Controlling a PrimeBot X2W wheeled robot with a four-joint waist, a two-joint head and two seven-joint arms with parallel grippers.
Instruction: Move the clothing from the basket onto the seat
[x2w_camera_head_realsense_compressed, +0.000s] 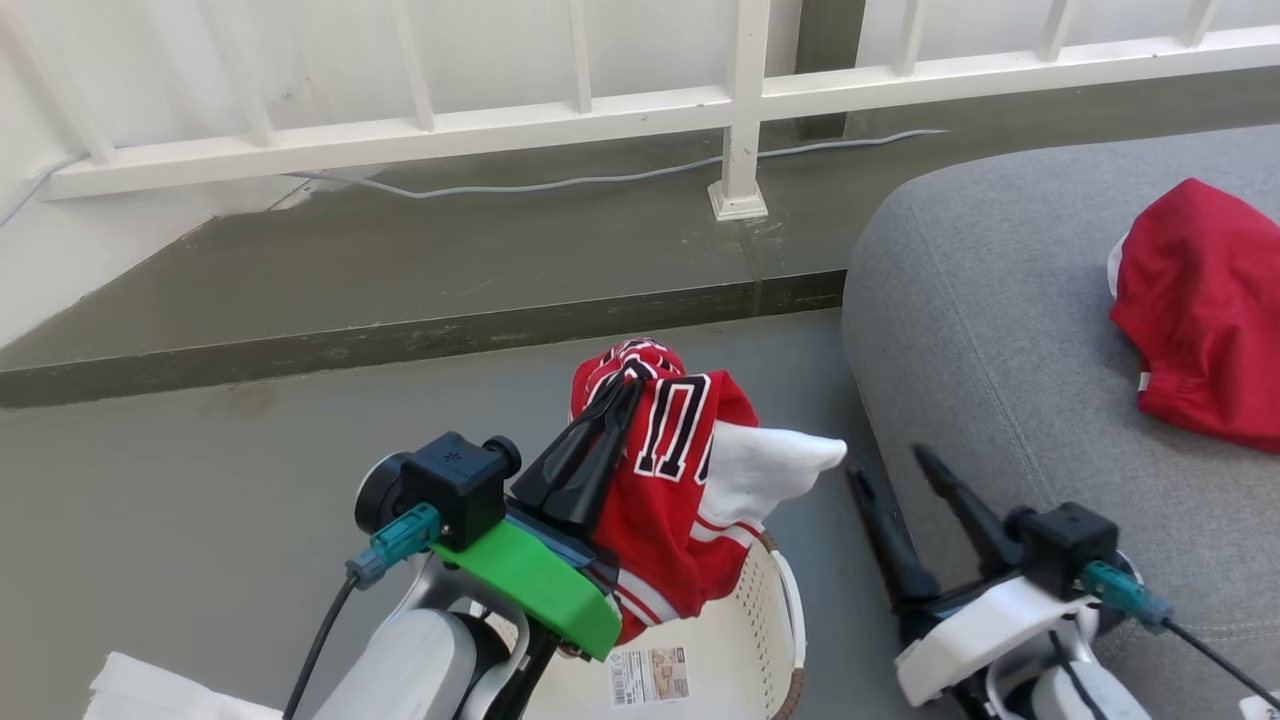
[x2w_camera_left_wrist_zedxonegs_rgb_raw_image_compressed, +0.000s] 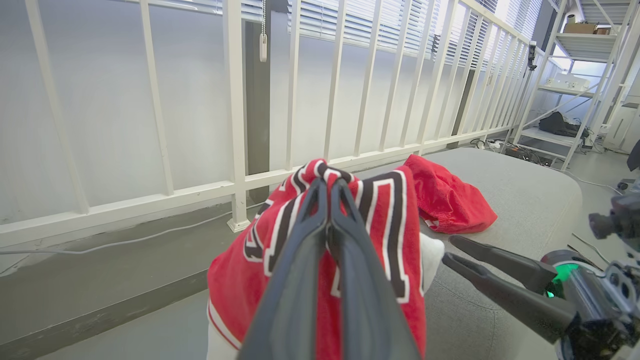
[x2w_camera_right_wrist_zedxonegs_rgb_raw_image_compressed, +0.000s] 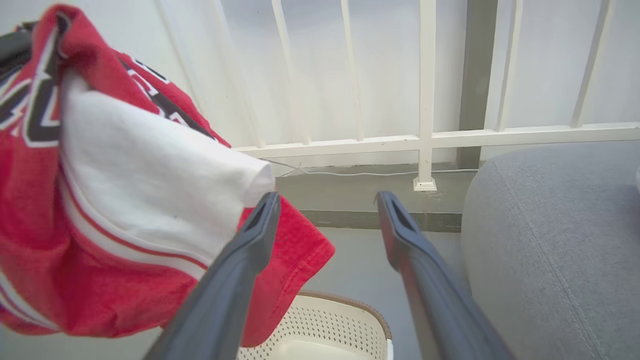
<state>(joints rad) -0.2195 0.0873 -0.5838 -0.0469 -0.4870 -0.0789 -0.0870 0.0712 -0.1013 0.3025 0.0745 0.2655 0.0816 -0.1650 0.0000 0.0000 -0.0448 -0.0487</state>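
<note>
Here, a white railing is running across the far side, and a pale cable is lying along the step beneath it. The grey seat is taking up the robot's right side. A crumpled jersey, plain red from this angle, is lying on its cushion, well back from the near edge. A lifted jersey, red with black-and-white lettering and a white panel poking toward the seat, is hanging in the air over the basket. Its lower hem is drooping to about the basket's rim, though I cannot tell whether it is touching. The cream basket is sitting on the floor just beside the seat's corner. The left gripper is pinching a top fold of the lifted jersey, its fingers pressed together on the cloth. The right gripper is hovering between that jersey and the seat, fingers spread wide and holding nothing. A sticker label is showing on the basket's bottom.
</note>
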